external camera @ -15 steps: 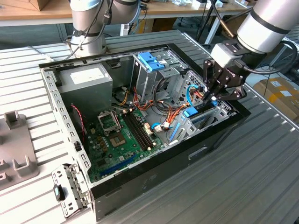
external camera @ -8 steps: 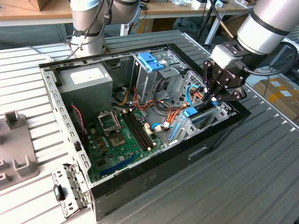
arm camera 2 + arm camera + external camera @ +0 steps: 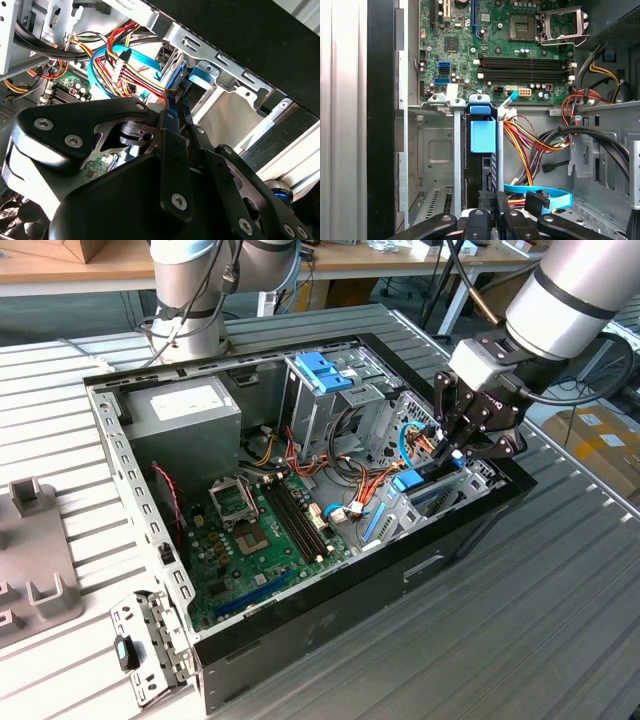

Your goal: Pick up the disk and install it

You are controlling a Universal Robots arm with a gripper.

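Observation:
The disk [image 3: 418, 492] stands on edge in the drive bay at the computer case's corner on the exterior view's right, its blue tab [image 3: 407, 480] on top. In the first wrist view the blue tab [image 3: 483, 131] sits between two metal bay rails, with the dark drive body below it. My gripper [image 3: 452, 452] hangs over the bay's far end, just above the disk. Its fingers [image 3: 493, 200] are nearly shut, most likely with something thin between them. In the second wrist view the gripper [image 3: 172, 96] points at the disk's blue rail [image 3: 176, 75]. Whether the tips touch the rail is unclear.
The open case [image 3: 330, 610] holds a motherboard [image 3: 255, 540], a grey power supply [image 3: 185, 410] and a tall drive cage with a blue handle [image 3: 322, 370]. Loose coloured cables [image 3: 530, 145] and a blue ribbon cable [image 3: 540, 192] lie beside the bay. A grey fixture [image 3: 35, 570] sits left of the case.

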